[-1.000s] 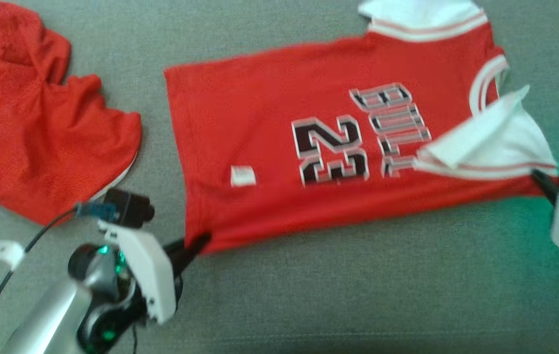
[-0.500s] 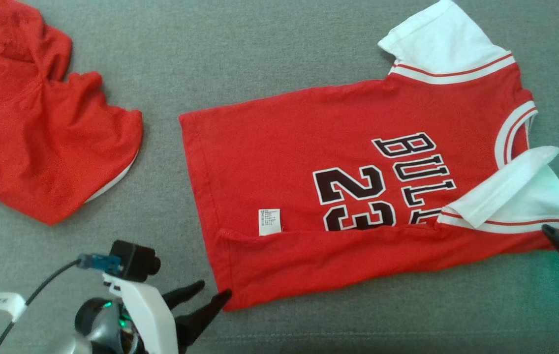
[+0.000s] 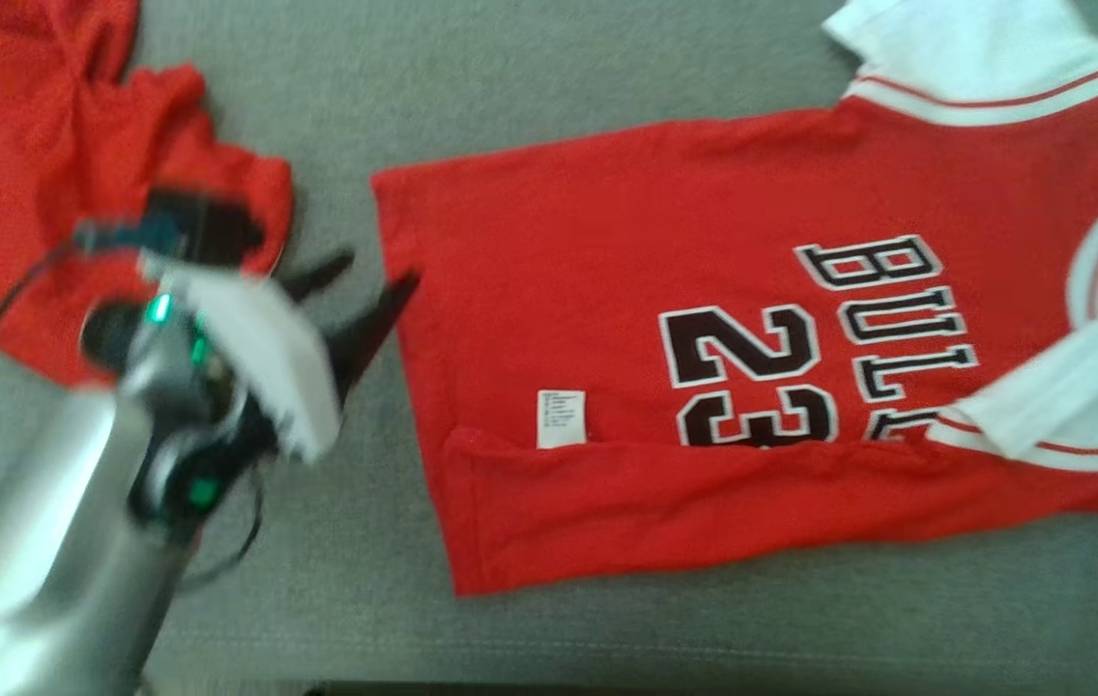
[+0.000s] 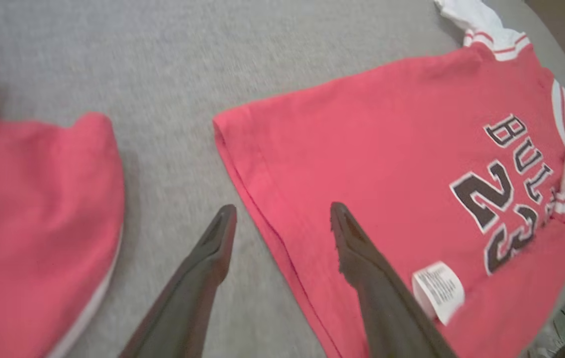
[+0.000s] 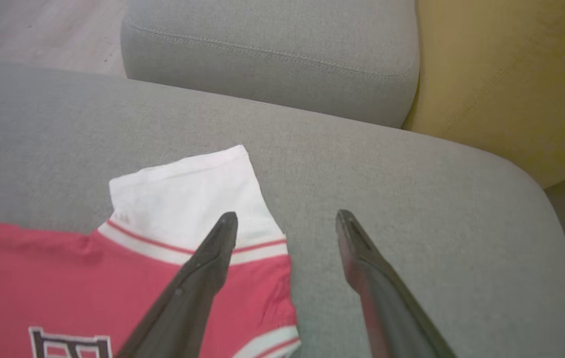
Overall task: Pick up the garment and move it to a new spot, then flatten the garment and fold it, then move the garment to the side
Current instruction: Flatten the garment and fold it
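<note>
Two red garments lie before you on the grey sofa cushion (image 3: 607, 116). The task's one is the red jersey (image 3: 704, 242), spread flat with its printed front up, black "BULLS" and "23" outlined in white. Its hem points to the robot's left and its collar to the right. The long edge nearest the robot is turned over onto the front as a folded band (image 3: 704, 503), and a white label (image 3: 561, 418) sits just above that fold. One white sleeve (image 3: 1081, 387) is folded in over the chest beside the lettering.

Your left gripper (image 3: 382, 269) stands wide with nothing between its fingers, at the hem's far corner. In the left wrist view it straddles the hem edge, one finger (image 4: 213, 248) over bare cushion, the other over red cloth. You cannot tell whether it touches. The arm is blurred in the head view.

Your right gripper (image 5: 286, 215) is equally wide and holds nothing, one finger over a white sleeve (image 5: 188, 184), the other over cushion.

To the left, apart from the jersey, lies a crumpled red mesh garment (image 3: 8, 145).
</note>
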